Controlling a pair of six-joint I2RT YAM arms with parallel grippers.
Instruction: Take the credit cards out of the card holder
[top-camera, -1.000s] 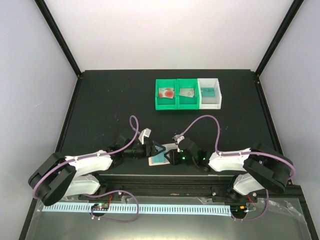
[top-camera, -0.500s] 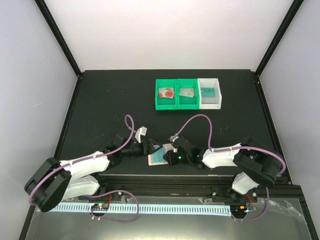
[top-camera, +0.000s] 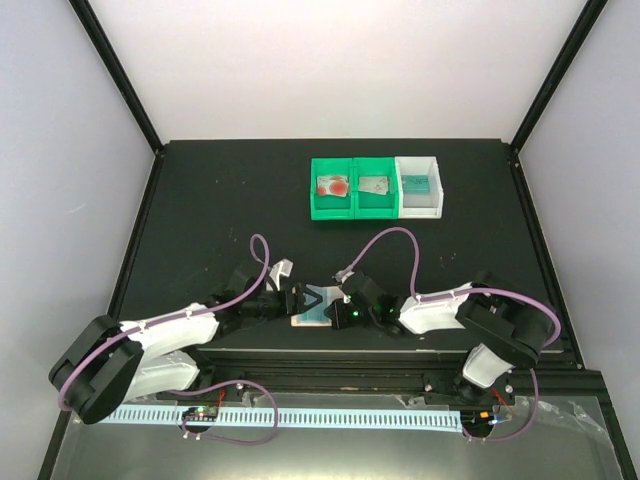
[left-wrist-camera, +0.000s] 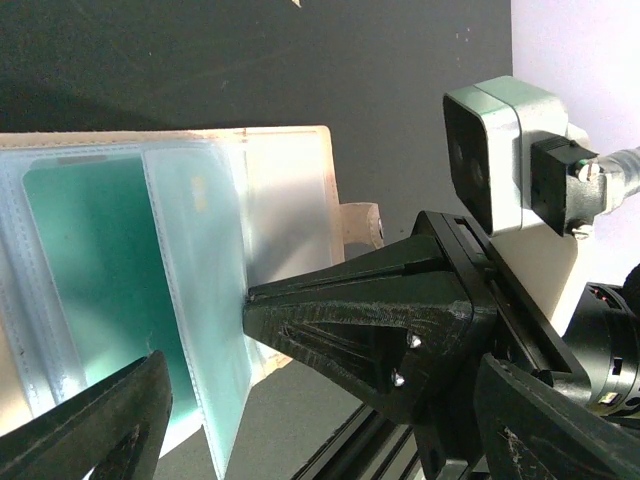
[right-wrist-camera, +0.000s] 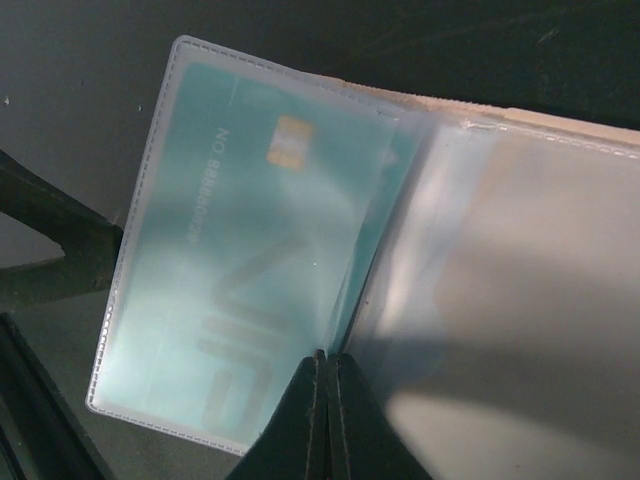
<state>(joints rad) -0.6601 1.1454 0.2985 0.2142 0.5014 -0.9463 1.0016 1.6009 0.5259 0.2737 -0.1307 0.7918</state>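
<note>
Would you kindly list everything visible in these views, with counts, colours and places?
peach-orange bifold card holder: one, peach-orange with clear sleeves, lying open at the table's near edge between the pincers
sleeved teal credit card: at least one, teal, inside the holder
green plastic bins: two, green, side by side at the far centre
white plastic bin: one, white, right of the green bins
red-blotched pale card: one, pale with red, in the left green bin
silver-grey card: one, grey, in the right green bin
loose teal card: one, teal, in the white bin
black table: one, black, under everything
left pincer: one, black, open at the holder's edge
right pincer: one, black, shut on a sleeve
</note>
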